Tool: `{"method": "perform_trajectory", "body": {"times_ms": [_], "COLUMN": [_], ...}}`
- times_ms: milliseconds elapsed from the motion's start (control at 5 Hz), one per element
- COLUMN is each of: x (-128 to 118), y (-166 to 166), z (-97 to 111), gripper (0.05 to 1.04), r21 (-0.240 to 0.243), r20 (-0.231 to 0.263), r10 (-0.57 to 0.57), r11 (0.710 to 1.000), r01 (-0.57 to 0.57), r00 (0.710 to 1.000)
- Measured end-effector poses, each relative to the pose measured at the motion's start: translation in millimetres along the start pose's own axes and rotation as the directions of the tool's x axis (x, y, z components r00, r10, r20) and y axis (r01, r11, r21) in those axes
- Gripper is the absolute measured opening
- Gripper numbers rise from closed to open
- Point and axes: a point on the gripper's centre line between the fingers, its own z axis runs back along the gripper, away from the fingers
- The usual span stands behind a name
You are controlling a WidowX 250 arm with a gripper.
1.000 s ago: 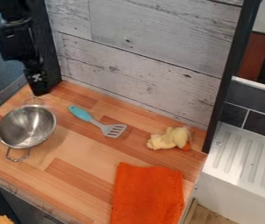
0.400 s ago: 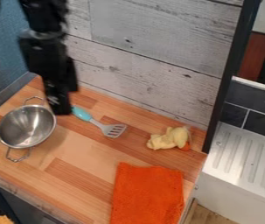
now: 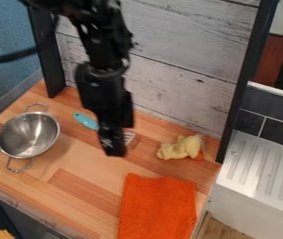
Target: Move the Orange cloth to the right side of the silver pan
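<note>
i have the gripper [image 3: 114, 151] over the middle of the wooden counter [image 3: 75, 161], pointing down between the silver pan [image 3: 28, 135] and the orange cloth [image 3: 159, 205]. that placing makes sense to me as an approach to the cloth, which i take to be the step in hand. i can't tell how far the jaws are parted, but i see nothing hanging from them.

the cloth lies flat near the front edge, well apart from the pan — spread out like that, it probably needs a pinch of a fold or a corner to lift. the spatula [image 3: 85, 121] lies partly behind the gripper, with the yellow plush toy [image 3: 181, 148] farther right; i'd keep clear of both.

the pan sits upright, open side up — its bowl shows bare metal, and i make out no contents. the cloth should go down beside it, i judge, rather than inside.
</note>
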Motion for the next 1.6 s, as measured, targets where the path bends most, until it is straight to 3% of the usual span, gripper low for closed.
{"method": "perform_trajectory", "body": {"times_ms": [400, 600, 800, 1000, 1200, 1600], "x": [-37, -47, -55, -51, -46, -8], "y": [30, 47, 55, 54, 51, 37], "z": [-34, -51, -68, -83, -85, -85], "gripper": [1.001, 1.001, 1.001, 1.001, 1.001, 1.001], "r21": [0.038, 0.069, 0.069, 0.036, 0.009, -0.013], "r20": [-0.015, 0.028, 0.084, 0.132, 0.151, 0.187], "r10": [-0.019, -0.037, -0.055, -0.016, 0.002, 0.136], "r11": [0.999, 0.997, 0.996, 0.999, 1.000, 0.991], "r01": [0.019, 0.035, 0.049, 0.011, -0.004, -0.136], "r00": [1.000, 0.999, 0.995, 0.991, 0.988, 0.973]}}
